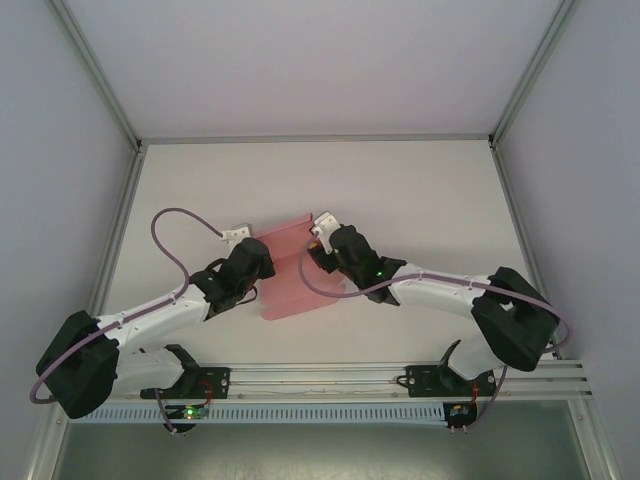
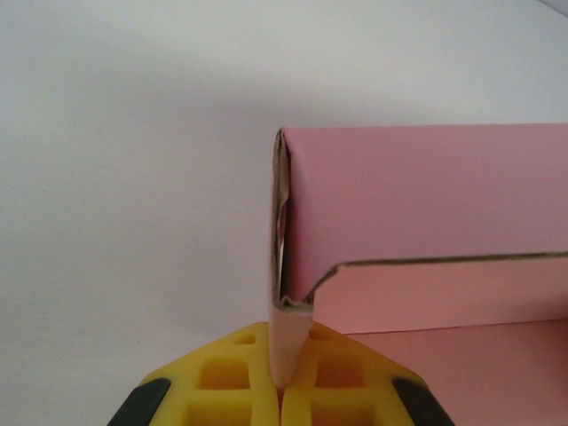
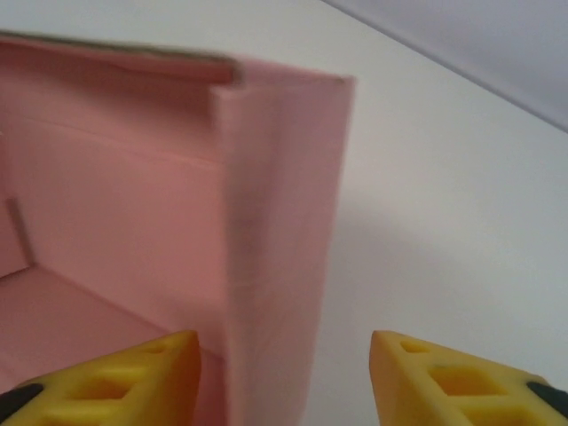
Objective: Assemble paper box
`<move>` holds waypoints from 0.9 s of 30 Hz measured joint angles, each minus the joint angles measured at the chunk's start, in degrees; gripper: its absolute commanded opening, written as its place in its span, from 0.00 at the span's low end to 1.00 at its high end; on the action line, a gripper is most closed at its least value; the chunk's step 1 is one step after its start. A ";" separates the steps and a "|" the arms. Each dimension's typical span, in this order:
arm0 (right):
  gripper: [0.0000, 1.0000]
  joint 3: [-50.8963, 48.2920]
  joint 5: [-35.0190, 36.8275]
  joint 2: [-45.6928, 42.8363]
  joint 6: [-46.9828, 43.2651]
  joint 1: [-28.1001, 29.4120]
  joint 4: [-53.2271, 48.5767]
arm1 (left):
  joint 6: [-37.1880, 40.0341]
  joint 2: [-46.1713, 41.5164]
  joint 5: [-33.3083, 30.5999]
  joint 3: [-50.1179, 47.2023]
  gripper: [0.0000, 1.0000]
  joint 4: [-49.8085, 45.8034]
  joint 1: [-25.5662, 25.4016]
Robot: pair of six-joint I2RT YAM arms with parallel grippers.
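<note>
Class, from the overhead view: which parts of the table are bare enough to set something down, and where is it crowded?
Bare: the strip of table between back wall and paper box; the right corner beyond the right arm; a narrow strip between box and base rail. Crowded: the centre, where left pincer and right pincer flank the box.

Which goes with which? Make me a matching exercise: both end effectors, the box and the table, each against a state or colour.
1. left end effector
2. right end effector
3. box
4. table

A. white
B. open, astride a box wall
C. pink
D. shut on a box wall

Pairs: 1-D; 2-B; 3-C; 4-A
</note>
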 measured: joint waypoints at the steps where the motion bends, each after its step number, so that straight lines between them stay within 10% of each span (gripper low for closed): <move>1: 0.66 -0.31 -1.57 -1.05 -0.37 0.02 -0.02 | 0.02 0.00 -0.15 0.00 0.00 -0.02 0.00; 6: 0.98 -2.99 -6.82 -7.67 -0.57 0.00 0.24 | 0.28 0.07 -0.15 0.00 0.00 -0.04 0.00; 17: 0.98 -11.72 0.96 -28.17 14.73 -5.84 -1.11 | 4.39 0.20 -0.11 1.01 0.00 -2.75 0.02; 27: 0.98 -11.85 5.95 -36.28 27.23 -16.37 -23.69 | 11.13 3.87 2.14 11.54 0.00 -13.20 0.24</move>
